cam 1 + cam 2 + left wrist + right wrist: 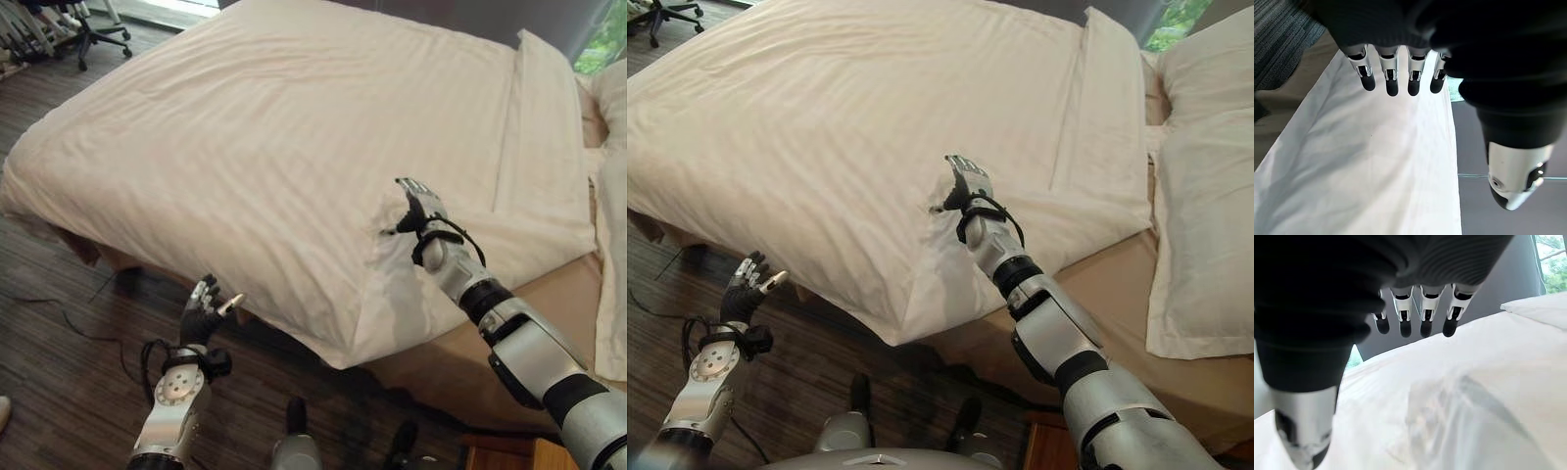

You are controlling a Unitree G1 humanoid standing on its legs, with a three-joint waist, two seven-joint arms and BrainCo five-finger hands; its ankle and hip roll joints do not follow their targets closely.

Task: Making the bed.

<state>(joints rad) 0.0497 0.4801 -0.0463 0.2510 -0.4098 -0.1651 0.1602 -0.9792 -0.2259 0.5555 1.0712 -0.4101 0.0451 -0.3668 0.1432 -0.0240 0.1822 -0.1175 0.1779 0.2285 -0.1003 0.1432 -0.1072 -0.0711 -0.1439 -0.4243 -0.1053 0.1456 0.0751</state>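
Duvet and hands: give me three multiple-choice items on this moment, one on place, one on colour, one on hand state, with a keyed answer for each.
1. Where is the right hand?
A. on the duvet near its front corner
B. on the pillow
C. on the floor

2. What colour is the duvet?
A. blue
B. cream white
C. grey

3. How is the left hand?
A. shut on cloth
B. pressing the mattress
C. open, holding nothing

Answers: 1 A, cloth puckers at the hand; 2 B, pale all over; 3 C, fingers relaxed above the floor.
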